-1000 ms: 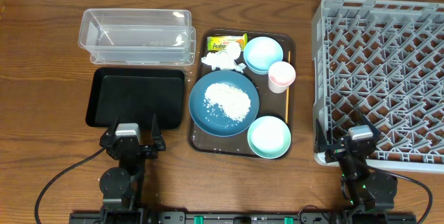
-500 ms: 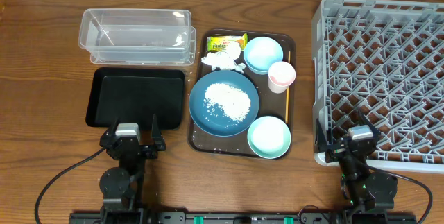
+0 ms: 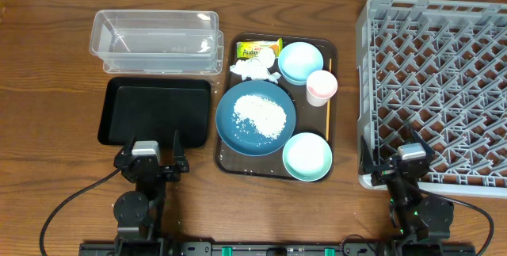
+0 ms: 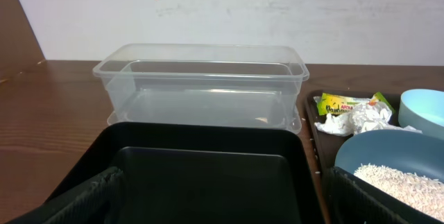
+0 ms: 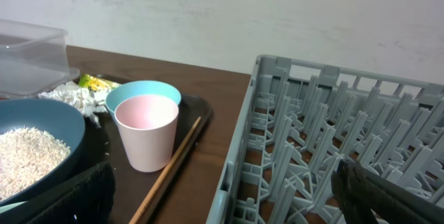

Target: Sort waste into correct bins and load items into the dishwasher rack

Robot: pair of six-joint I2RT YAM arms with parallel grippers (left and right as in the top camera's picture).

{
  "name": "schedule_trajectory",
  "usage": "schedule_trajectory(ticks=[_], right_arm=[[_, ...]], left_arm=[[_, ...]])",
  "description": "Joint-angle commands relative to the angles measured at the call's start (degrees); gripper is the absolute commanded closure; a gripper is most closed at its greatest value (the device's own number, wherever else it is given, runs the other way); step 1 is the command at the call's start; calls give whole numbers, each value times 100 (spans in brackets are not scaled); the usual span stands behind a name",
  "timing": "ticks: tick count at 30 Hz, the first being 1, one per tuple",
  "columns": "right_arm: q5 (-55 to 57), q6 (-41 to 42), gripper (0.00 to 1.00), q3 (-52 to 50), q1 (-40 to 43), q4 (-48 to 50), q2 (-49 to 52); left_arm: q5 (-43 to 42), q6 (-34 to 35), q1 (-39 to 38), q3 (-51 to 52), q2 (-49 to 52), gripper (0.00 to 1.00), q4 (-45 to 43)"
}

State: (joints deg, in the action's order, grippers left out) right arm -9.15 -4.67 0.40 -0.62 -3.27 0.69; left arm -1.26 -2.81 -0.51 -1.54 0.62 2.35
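Observation:
On the brown serving tray (image 3: 331, 53) lies a dark blue plate (image 3: 234, 133) with a heap of white rice (image 3: 260, 115). Behind it are a crumpled tissue (image 3: 253, 68) and a yellow-green wrapper (image 3: 257, 49). Two pale blue bowls (image 3: 301, 61) (image 3: 307, 156), a pink cup (image 3: 322, 86) and an orange stick (image 3: 329, 121) share that tray. The clear tub (image 3: 156, 40) and black tray (image 3: 155, 112) are to the left, the grey rack (image 3: 440, 89) to the right. My left gripper (image 3: 150, 151) stands open before the black tray (image 4: 201, 175). My right gripper (image 3: 396, 159) stands open at the rack's near left corner (image 5: 277, 148), holding nothing.
The brown serving tray sits between the black tray and the rack, with a strip of bare wood on each side. In the right wrist view the cup (image 5: 146, 130) and stick (image 5: 170, 161) are just left of the rack wall. A white wall runs behind the table.

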Motion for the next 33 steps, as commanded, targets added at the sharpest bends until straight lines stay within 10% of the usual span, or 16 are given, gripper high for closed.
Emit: schedule_trajectory(ticks=[1, 20, 33], right_arm=[[55, -55, 1, -9, -52, -28, -31], [55, -57, 1, -9, -52, -28, -31], [55, -55, 1, -9, -52, -28, -31]], left_arm=[[131, 48, 24, 131, -35, 8, 173], [-765, 83, 22, 131, -35, 8, 37], [-3388, 1864, 24, 129, -35, 8, -2312]])
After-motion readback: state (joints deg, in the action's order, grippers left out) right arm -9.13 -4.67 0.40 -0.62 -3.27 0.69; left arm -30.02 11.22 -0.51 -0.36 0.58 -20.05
